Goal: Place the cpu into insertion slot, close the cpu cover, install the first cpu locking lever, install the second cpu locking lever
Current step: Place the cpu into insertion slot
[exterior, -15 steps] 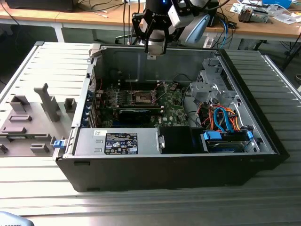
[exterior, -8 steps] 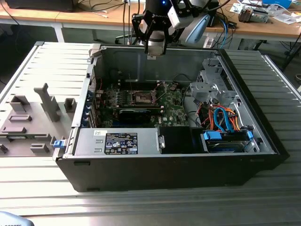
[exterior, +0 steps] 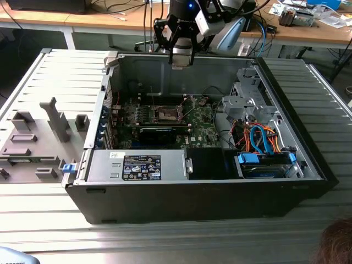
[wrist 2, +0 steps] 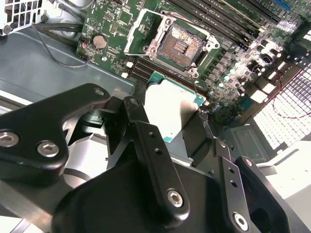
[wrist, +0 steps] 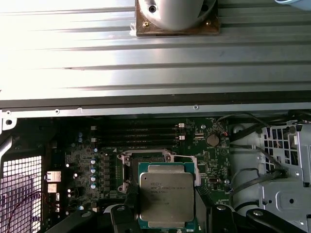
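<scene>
**End effector (exterior: 181, 55) over the open computer case (exterior: 165, 203), upper centre of the exterior view.** In the first wrist view its fingers (wrist: 130, 206) pinch the cpu (wrist: 165, 199) by opposite edges, metal top showing. The insertion slot (wrist 2: 180, 46) lies bare on the green motherboard (wrist 2: 112, 19), well apart from the chip. The cpu cover (wrist 2: 135, 30) appears swung open, though its angle is hard to judge. The case rests on a ribbed metal surface (exterior: 49, 220).
</scene>
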Motion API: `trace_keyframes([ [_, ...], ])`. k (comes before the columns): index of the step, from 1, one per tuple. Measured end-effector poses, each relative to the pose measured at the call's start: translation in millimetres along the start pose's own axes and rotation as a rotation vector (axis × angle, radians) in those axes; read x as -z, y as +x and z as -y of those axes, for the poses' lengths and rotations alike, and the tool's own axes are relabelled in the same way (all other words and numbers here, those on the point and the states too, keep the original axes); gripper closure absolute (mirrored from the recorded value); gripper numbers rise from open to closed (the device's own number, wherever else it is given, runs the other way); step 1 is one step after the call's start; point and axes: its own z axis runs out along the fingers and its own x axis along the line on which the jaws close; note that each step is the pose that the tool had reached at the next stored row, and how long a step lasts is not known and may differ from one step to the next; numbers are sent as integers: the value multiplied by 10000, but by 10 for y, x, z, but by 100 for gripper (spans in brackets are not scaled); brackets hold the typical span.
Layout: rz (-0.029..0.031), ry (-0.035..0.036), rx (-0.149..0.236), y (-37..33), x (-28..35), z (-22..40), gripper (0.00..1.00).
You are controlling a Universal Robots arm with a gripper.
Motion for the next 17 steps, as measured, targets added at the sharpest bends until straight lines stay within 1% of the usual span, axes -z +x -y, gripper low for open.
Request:
trace_keyframes([
  [10, 0, 0, 0, 0, -25, 2, 45],
  [17, 0, 0, 0, 14, -50, 5, 45],
])
